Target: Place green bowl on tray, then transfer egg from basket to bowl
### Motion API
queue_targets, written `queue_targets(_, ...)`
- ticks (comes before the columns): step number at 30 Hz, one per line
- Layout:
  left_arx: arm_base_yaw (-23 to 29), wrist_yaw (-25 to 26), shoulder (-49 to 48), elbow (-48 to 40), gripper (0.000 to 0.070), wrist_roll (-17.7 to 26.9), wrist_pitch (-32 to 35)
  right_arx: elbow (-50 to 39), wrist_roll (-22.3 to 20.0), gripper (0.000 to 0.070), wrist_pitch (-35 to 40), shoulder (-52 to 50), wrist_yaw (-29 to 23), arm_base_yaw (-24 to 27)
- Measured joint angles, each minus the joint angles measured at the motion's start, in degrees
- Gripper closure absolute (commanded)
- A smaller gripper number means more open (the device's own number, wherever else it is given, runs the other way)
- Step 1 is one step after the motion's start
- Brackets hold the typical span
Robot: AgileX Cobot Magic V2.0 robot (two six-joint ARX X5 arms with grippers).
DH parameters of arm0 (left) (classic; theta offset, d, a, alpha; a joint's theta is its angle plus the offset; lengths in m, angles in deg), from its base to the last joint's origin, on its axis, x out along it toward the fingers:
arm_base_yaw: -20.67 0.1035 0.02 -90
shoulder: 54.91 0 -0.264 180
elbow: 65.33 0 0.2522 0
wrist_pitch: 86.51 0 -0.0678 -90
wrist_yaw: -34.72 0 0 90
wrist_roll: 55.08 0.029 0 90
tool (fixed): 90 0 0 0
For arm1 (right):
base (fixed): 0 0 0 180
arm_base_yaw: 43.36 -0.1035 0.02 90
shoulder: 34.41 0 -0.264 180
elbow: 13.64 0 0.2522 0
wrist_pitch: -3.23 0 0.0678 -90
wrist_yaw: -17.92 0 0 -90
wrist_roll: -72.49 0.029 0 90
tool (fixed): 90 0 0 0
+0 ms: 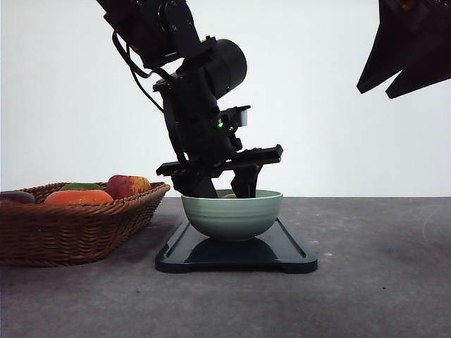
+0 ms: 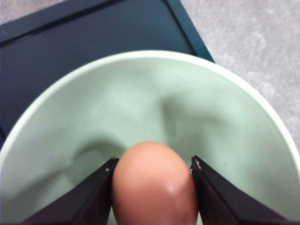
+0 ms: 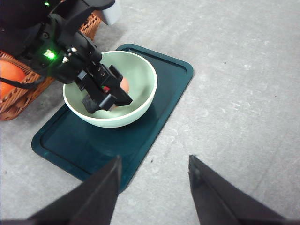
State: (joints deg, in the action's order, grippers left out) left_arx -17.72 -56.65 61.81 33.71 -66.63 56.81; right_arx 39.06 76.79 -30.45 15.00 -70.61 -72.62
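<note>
Egg (image 2: 154,185) sits pinched in the left gripper (image 2: 153,192) inside the green bowl (image 1: 232,215) on the tray (image 1: 289,255), so release likely comes next; the right gripper (image 3: 152,187) hangs open.

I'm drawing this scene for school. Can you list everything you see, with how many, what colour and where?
Pale green glazed bowl: one, on the tray.
Dark teal rectangular tray: one, on the grey table.
Brownish egg: one, inside the bowl, between the gripper's fingers.
Brown woven wicker basket: one, beside the tray, on the left.
Fruit: several orange, red and green pieces, in the basket.
Left gripper: black, holding the egg.
Right gripper: black, open, raised above the table.
</note>
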Motion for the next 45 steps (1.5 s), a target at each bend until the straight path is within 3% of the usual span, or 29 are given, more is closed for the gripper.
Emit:
queue_targets(6, -0.02, 0.00, 0.00, 0.00, 0.0267, 0.00, 0.00, 0.00, 0.00, 0.0416, 0.00, 0.00, -0.01, 0.00)
queue_targets(18, -0.01, -0.02, -0.30, 4.77, 0.0268, 0.01, -6.08, 0.00, 0.00, 0.0416, 0.00, 0.00, -0.02, 0.00)
queue_targets(24, 0.80, -0.02, -3.72, 11.20, 0.0268, 0.41, -15.59, 0.00, 0.00, 0.0416, 0.00, 0.00, -0.02, 0.00)
queue_targets(31, 2.37, -1.97, -13.90, 11.24, 0.0268, 1.09, -24.58, 0.00, 0.00, 0.0416, -0.02, 0.00, 0.00, 0.00)
queue_targets(36, 2.66, -4.53, -22.30, 4.41, 0.0268, 1.38, -22.36, 0.00, 0.00, 0.0416, -0.50, 0.00, -0.01, 0.02)
queue_targets(45, 5.04, -4.57, -40.83, -17.58, 0.0268, 0.86, -13.92, 0.00, -0.02, 0.0416, -1.97, 0.00, -0.01, 0.00)
